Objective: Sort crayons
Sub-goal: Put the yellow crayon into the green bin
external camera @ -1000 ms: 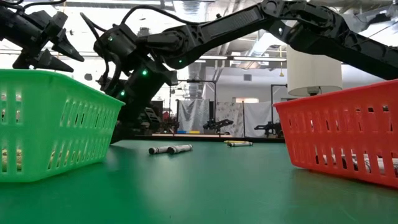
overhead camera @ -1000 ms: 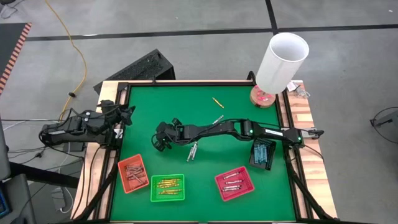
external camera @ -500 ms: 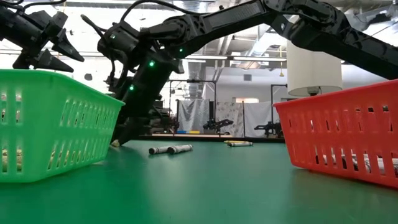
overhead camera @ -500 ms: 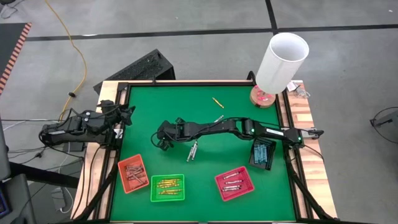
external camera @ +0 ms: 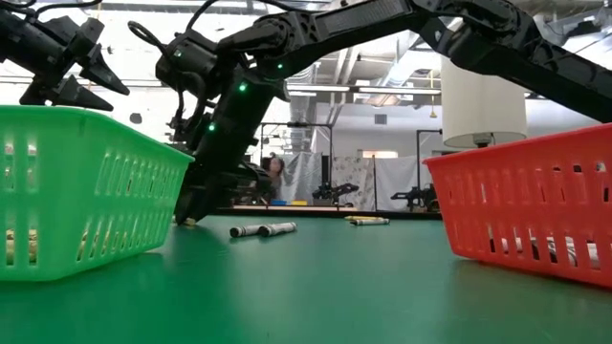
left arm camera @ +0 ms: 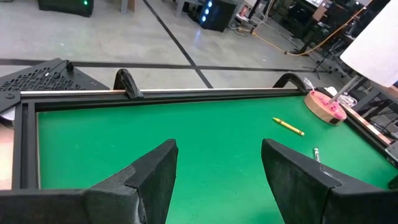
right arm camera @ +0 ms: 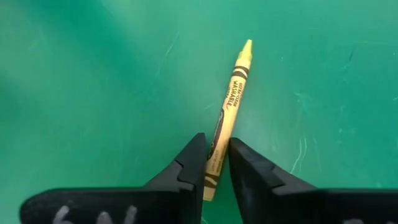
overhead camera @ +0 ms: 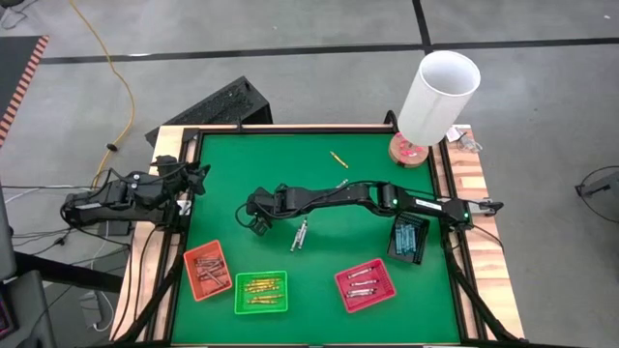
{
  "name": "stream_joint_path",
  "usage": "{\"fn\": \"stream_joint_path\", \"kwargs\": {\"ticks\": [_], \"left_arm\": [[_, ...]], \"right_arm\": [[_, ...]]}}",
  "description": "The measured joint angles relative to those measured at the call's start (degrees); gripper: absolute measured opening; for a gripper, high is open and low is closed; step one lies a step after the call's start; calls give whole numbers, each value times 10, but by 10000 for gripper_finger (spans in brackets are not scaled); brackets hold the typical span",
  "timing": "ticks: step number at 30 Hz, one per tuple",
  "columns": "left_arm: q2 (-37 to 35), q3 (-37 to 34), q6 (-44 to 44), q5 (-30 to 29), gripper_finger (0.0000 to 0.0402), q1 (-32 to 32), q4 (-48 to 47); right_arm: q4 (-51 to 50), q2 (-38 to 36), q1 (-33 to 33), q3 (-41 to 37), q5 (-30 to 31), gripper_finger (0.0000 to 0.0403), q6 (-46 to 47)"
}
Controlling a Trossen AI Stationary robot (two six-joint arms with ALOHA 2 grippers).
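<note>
at far left, off the mat's edge, the left gripper (overhead camera: 198, 178) waits with its jaws spread wide and nothing between them. near the front rim sit the orange tray (overhead camera: 207, 270) with reddish-brown crayons and the green tray (overhead camera: 260, 292) with yellow-gold ones. just behind these, mid-mat, the right gripper (overhead camera: 256, 222) is down at the table; over the last second it has lowered from a hover and drawn its fingers (right arm camera: 189, 165) in from wide to a narrow gap, and they now close about the lower end of a yellow crayon (right arm camera: 227, 115) that lies flat on the green mat (overhead camera: 290, 164). the wrist view shows the fingers pressing the wrapper from both sides, so the grip looks made or very nearly made; judged from this, the pick is under way and the lift remains, with the green tray the likely goal. two grey crayons (overhead camera: 299, 235) lie side by side just beside it, another small crayon (overhead camera: 339, 186) farther back, and a second yellow crayon (overhead camera: 338, 159) near the far edge. further right stand the red tray (overhead camera: 366, 283) and the black tray (overhead camera: 408, 239). on the held crayon's wrapper, "washable" can be read; the smaller print cannot.
</note>
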Motion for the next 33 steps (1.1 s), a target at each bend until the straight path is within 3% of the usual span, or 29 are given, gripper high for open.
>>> {"fn": "stream_joint_path", "kwargs": {"ticks": [14,33], "left_arm": [[0,0,0,0,223,0,0],[0,0,0,0,223,0,0]], "right_arm": [[-27,-14,6,-2,-3,7,-13],[-48,-73,46,-4,51,1,-16]]}}
